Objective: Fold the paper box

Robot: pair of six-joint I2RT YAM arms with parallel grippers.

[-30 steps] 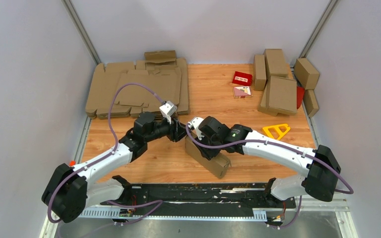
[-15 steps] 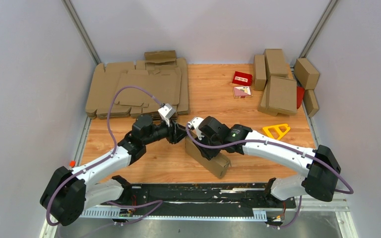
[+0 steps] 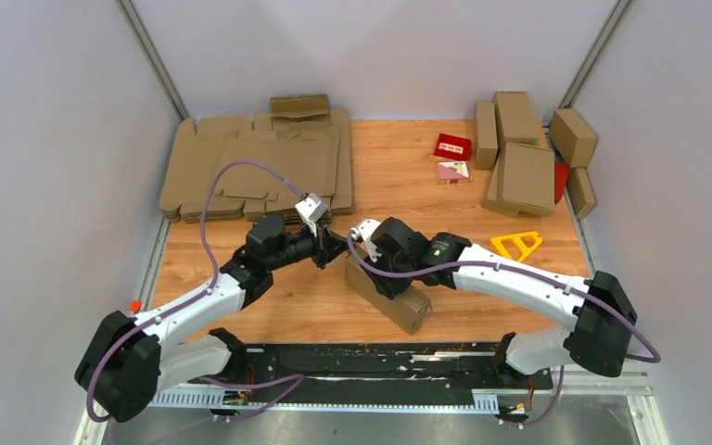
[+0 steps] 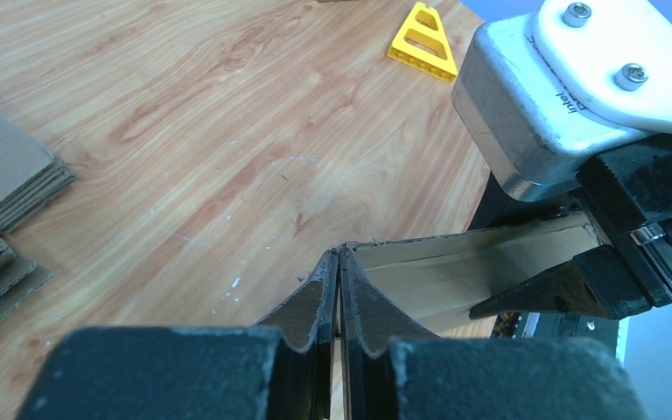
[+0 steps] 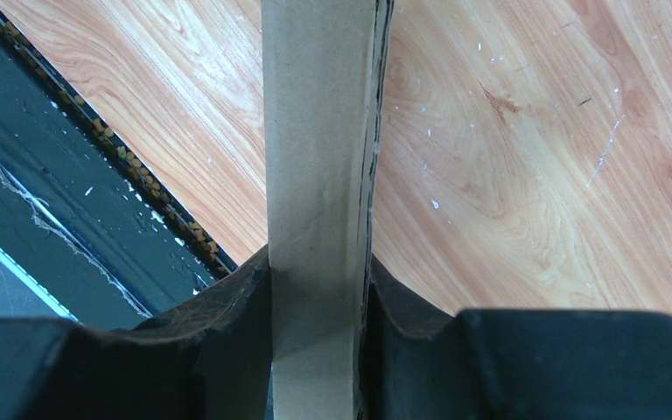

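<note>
Part-folded paper box (image 3: 410,311) is held above desk (image 3: 315,311), near its front edge. It is clamped across its thin side by right end effector (image 5: 319,262). At box's end corner, left end effector (image 4: 339,255) is pinched almost closed; cannot tell whether cardboard sits between its fingers.

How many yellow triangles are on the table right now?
1. The yellow triangle lies flat at the right, just beyond the right arm; the stacked boxes could hide others.
</note>
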